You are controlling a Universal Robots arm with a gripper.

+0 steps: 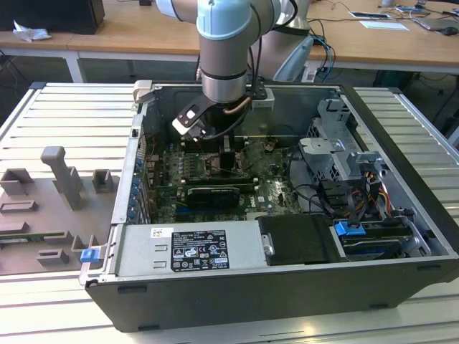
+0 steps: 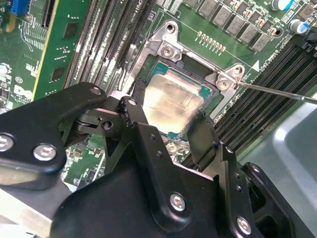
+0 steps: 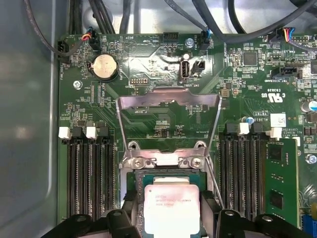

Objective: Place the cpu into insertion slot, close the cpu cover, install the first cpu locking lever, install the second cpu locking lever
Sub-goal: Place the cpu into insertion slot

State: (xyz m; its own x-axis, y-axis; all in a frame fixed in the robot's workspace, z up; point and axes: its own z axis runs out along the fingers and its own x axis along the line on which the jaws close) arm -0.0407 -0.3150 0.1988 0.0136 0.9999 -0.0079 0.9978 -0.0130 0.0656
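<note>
The cpu [image 2: 171,101] [image 3: 171,206], a pale silvery square chip, lies level within the insertion slot [image 2: 166,49] [image 3: 163,159] on the green board. My gripper [image 2: 168,113] [image 3: 171,210] is right over it, its two black fingers [image 2: 134,111] on opposite sides of the chip, open and not gripping it. I cannot tell whether the chip is fully seated. The cpu cover [image 3: 168,96] stands swung open on its hinge beyond the socket. A thin locking lever [image 2: 277,91] sticks out beside the socket, unlatched. In the exterior view my arm [image 1: 224,64] reaches down into the open computer case.
Long black memory slots [image 3: 89,183] [image 3: 247,178] flank the socket, with one green module [image 3: 280,178] fitted. A coin battery [image 3: 105,67] and cables lie beyond the cover. The case holds a black expansion card [image 1: 211,193], power supply [image 1: 186,247] and drive cage [image 1: 337,154]. A grey fixture [image 1: 50,201] sits outside.
</note>
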